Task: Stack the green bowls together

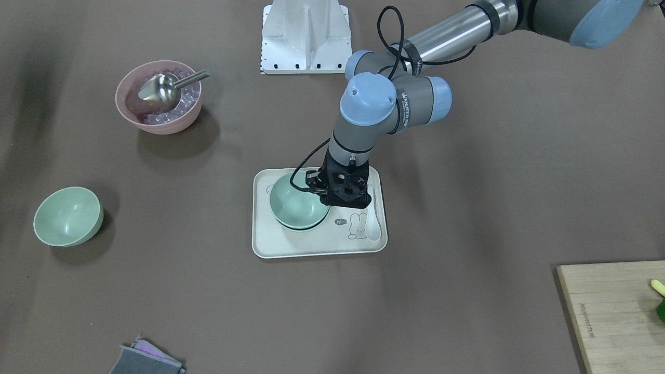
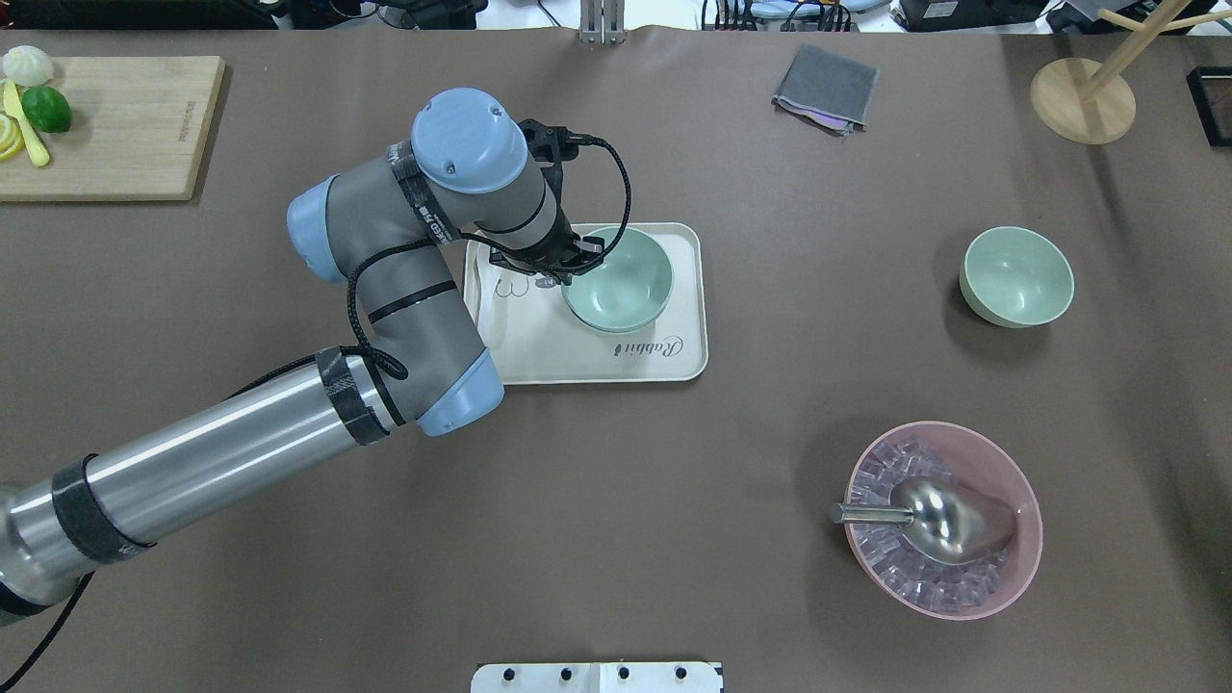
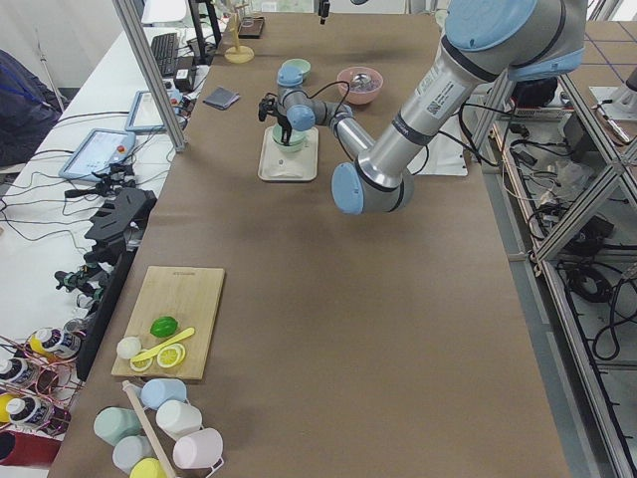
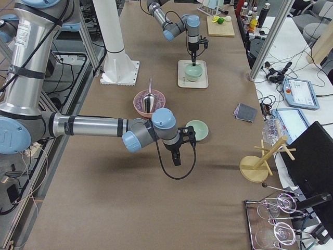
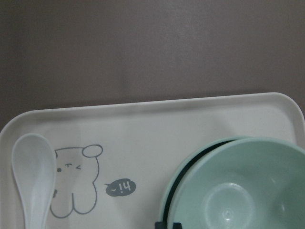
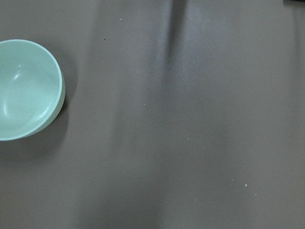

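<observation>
Two green bowls are nested on the white tray (image 1: 311, 246). The upper bowl (image 1: 296, 202) (image 2: 621, 279) sits in the lower one, whose rim (image 5: 166, 202) shows past a dark gap. My left gripper (image 1: 324, 195) (image 5: 167, 225) is shut on the upper bowl's rim, on the side nearest the tray's spoon. A third green bowl (image 1: 67, 215) (image 2: 1017, 276) (image 6: 26, 90) stands alone on the table. My right gripper (image 4: 177, 159) hovers near that bowl. It shows only in the exterior right view, so I cannot tell if it is open.
A white spoon (image 5: 32, 176) lies on the tray. A pink bowl (image 1: 171, 127) holds ice and a metal scoop. A cutting board (image 2: 106, 125) with fruit, a grey cloth (image 2: 826, 89) and a wooden stand (image 2: 1083, 96) sit along the far edge.
</observation>
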### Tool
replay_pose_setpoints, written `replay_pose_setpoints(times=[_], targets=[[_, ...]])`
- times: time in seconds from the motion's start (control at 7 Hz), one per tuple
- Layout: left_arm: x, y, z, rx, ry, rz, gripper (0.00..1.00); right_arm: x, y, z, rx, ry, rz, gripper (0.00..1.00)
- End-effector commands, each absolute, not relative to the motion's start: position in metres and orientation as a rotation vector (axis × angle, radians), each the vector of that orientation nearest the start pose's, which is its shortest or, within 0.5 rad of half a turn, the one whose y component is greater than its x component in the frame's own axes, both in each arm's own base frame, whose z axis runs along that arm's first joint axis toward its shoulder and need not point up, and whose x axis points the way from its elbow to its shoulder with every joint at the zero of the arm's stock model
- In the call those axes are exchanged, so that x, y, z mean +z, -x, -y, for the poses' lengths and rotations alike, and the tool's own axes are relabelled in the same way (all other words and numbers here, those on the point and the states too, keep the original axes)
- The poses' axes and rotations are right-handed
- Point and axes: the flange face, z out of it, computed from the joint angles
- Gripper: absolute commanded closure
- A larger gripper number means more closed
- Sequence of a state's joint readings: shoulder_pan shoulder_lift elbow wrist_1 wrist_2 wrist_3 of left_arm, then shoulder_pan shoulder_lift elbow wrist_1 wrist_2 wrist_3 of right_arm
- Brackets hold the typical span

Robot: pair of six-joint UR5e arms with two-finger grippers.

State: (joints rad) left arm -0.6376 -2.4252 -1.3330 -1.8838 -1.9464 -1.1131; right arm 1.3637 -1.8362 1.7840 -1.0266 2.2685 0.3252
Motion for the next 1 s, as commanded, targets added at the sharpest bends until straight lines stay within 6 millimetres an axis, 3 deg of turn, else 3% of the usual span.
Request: replay_pose_setpoints(times=[0.0,0.14,0.29,0.43,0.57,0.86], targets=[[0.19,-0.566,0.538,0.008,-0.184,-0.962,1.0,0.613,0.015,0.41,-0.06,-0.274,0.781,0.0],[0.19,-0.566,0.538,0.008,-0.184,-0.962,1.0,0.613,0.015,0.41,-0.06,-0.274,0.781,0.0],[0.189,-0.566,0.538,0.01,-0.187,-0.964,0.87,0.613,0.015,0.41,-0.06,-0.274,0.781,0.0],[0.188,-0.565,0.538,0.011,-0.19,-0.966,0.4,0.613,0.015,0.41,-0.06,-0.274,0.781,0.0],[0.187,-0.564,0.538,0.011,-0.191,-0.967,0.05,0.614,0.015,0.41,-0.061,-0.275,0.779,0.0],[0.176,-0.555,0.539,0.008,-0.202,-0.988,0.03,0.613,0.015,0.41,-0.073,-0.282,0.781,0.0]])
